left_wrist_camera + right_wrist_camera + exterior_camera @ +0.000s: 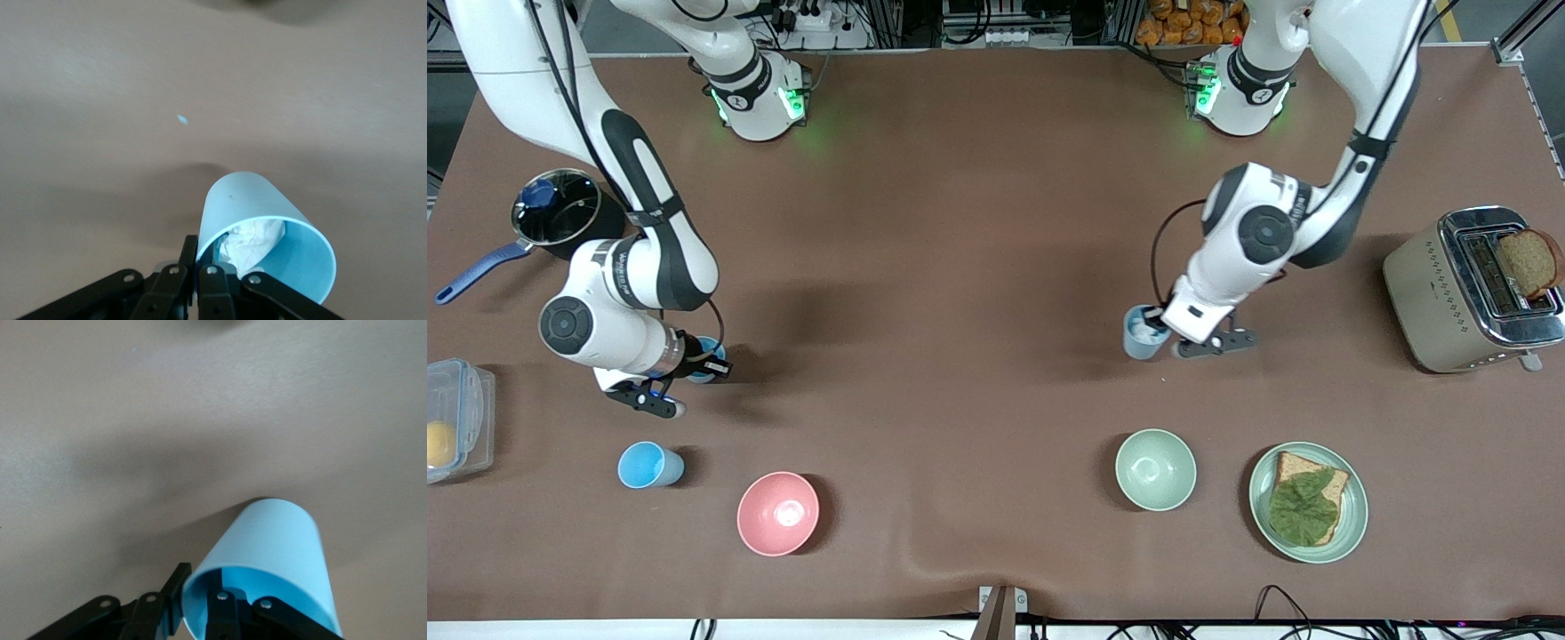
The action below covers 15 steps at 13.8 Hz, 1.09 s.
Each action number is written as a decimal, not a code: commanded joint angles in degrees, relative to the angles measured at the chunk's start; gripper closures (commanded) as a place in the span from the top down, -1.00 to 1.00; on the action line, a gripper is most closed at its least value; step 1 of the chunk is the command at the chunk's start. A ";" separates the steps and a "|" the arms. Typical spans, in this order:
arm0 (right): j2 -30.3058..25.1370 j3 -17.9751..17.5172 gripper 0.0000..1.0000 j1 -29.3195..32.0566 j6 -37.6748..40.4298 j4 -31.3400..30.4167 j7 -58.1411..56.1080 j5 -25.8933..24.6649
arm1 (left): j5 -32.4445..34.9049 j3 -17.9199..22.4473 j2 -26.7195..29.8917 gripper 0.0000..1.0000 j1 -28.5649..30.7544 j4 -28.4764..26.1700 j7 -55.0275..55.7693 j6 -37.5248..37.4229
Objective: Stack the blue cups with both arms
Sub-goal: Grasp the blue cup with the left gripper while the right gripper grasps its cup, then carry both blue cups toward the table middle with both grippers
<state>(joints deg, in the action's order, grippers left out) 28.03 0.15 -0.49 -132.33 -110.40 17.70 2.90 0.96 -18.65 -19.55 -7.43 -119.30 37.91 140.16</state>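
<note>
Three blue cups show. My left gripper (pixel 1163 329) is shut on the rim of one blue cup (pixel 1143 333), toward the left arm's end of the table. In the left wrist view, this cup (pixel 257 207) holds crumpled white paper (pixel 250 243), and my left gripper (pixel 200 252) has one finger inside the wall and one outside. My right gripper (pixel 698 360) is closing on the rim of a second blue cup (pixel 710 354). The right wrist view shows that cup (pixel 273 543) empty, its wall between my right gripper's fingers. A third blue cup (pixel 649 465) stands free, nearer the front camera than the right gripper.
A pink bowl (pixel 778 513) and a pale green bowl (pixel 1156 468) sit near the front edge. A green plate (pixel 1352 524) holds bread with lettuce. A toaster (pixel 1432 293), a blue-handled pot (pixel 560 209) and a clear container (pixel 458 418) stand at the table's ends.
</note>
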 commanded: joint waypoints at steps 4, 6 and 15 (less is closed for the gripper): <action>-3.51 -0.06 -1.00 -0.39 5.48 1.06 -0.03 -0.43 | -0.43 -0.16 -3.46 -1.00 -12.59 8.98 21.11 -3.93; -3.78 0.03 -1.00 -0.12 11.01 4.91 -0.12 -0.52 | -0.35 0.10 -6.97 -1.00 -16.20 12.76 27.27 -3.93; -7.64 -6.54 -1.00 -2.14 27.65 12.76 12.16 0.80 | 5.01 0.45 -17.18 -0.90 -22.81 21.92 40.04 -3.84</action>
<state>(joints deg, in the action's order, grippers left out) 22.05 -3.60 -1.88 -105.77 -97.26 24.61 3.35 4.20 -18.64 -35.70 -29.78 -99.75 76.37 137.43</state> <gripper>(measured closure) 0.912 0.965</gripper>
